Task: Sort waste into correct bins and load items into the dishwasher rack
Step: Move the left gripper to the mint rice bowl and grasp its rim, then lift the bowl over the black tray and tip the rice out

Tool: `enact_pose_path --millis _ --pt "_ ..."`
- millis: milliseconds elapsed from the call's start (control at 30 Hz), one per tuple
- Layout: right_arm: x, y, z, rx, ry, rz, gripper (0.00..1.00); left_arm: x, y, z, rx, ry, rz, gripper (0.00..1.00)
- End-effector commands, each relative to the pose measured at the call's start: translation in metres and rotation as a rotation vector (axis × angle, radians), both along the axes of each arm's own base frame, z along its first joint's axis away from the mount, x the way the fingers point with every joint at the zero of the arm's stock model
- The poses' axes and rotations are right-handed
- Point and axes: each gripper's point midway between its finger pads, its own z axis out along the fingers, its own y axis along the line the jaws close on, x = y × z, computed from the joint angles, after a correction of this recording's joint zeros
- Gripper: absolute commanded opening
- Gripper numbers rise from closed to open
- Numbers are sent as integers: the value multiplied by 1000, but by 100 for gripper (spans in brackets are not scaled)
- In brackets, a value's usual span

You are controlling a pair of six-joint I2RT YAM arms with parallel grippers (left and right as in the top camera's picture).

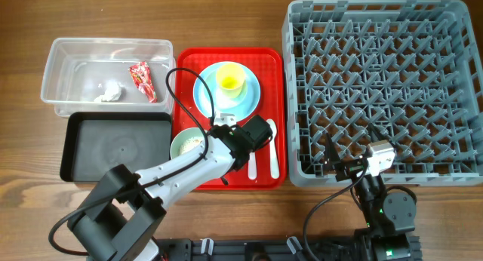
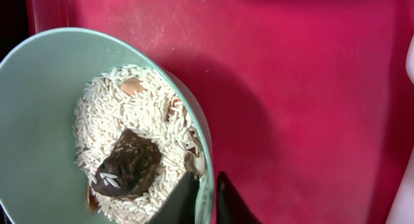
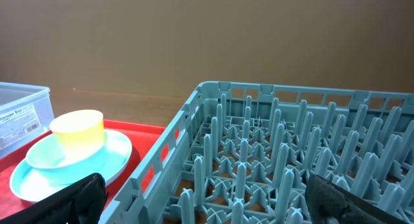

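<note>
The left end effector [image 2: 204, 186] is clenched on the rim of the pale green bowl [image 2: 39, 120], one finger inside the wall and the other outside it. The bowl sits on the near left corner of the red serving tray [image 1: 268, 65]. It holds a heap of white rice scraps [image 2: 107, 114] with a dark brown lump [image 2: 129, 166] and a few paler brown bits among the grains.

Farther back on the same tray lies the light blue plate [image 1: 207, 99] with the small yellow cup [image 1: 230, 81] upright on it. In the right wrist view the cup appears to sit in a shallow pale bowl on that plate, though the angle leaves this uncertain. The white fork and spoon [image 1: 272, 151] lie side by side at the tray's near right corner.

Left of the tray, the clear tub [image 1: 75, 50] contains the red snack wrapper [image 1: 142, 80] and the white tissue wad [image 1: 109, 93]. The black tray [image 1: 113, 148] sits just in front of the tub.

The grey dishwasher rack [image 1: 385, 87] fills the right side of the tabletop. The right end effector [image 3: 207, 208] hangs released at its near edge, its fingers [image 3: 71, 198] spread wide and gripping nothing.
</note>
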Motion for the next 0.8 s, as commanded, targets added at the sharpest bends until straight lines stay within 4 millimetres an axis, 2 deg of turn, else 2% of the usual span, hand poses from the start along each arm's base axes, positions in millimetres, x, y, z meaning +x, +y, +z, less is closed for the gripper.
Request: enact_pose_path --millis 0,267,367,567,700,767 --pt "0 1 2 -3 -11 7 100 2 7 -2 23 -6 15 4" --pt "0 1 2 -3 -11 7 100 3 5 4 13 -9 14 4" --pt "0 1 2 -3 -11 7 100 6 -1 25 -13 -19 14 4" --pt "0 1 2 -3 -11 7 100 15 -11 83 -93 -79 12 4" --pt "0 1 2 -3 -11 7 100 22 -2 107 -121 -88 -2 4" --pt "0 1 2 -3 -11 7 100 29 12 117 -154 -82 23 4"
